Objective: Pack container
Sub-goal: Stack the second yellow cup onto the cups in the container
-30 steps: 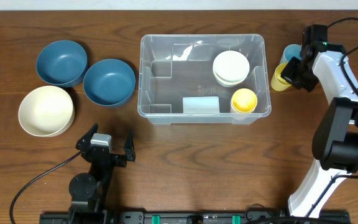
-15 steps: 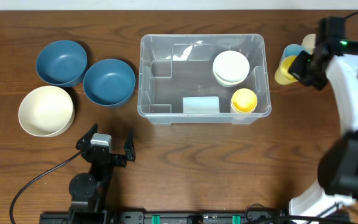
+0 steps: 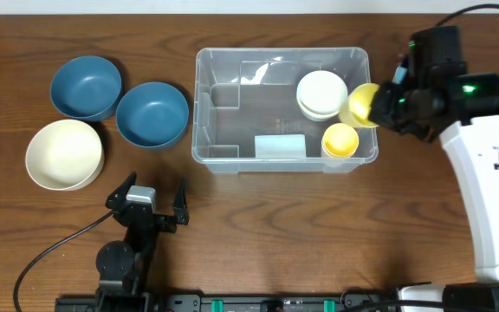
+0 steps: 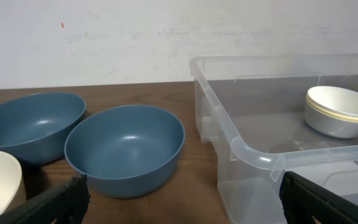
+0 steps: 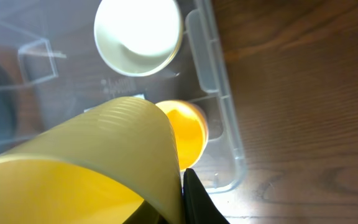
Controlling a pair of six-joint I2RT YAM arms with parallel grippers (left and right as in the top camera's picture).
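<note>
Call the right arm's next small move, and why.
Probably ease the right pincer a little left and down, then release. Its held yellow cup hangs over the right rim of the container, not yet inside. The yellow cup in the bin sits close by, a likely nesting spot.

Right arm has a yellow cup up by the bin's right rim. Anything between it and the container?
No lid or obstacle shows. The held yellow cup in the right gripper hangs over the right rim of the container. Inside that end sit the white bowls and a second yellow cup, so probably aim into that cup.
</note>
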